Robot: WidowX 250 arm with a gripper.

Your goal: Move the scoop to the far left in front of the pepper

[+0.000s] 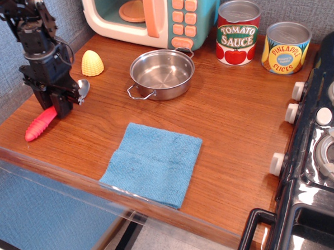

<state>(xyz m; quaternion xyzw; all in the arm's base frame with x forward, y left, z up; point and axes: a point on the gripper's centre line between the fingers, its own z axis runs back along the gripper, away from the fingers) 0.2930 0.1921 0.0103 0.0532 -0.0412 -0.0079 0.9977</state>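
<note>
The black arm reaches down at the far left, wrist nearly vertical. Its gripper [59,102] points straight down, low over the tabletop, jaws closed on the scoop [49,117], whose handle sticks out below-left.

The left strip of the wooden counter [229,127] is crowded — the gripper [60,102] stands over the scoop [43,122], with the pepper [92,63] just beyond. The steel pan [161,74] blocks the middle far side, backed by the toy microwave [155,16] and two cans [238,31]. Bare wood lies open right of the blue cloth [152,163] — up to the stove [325,150].
</note>
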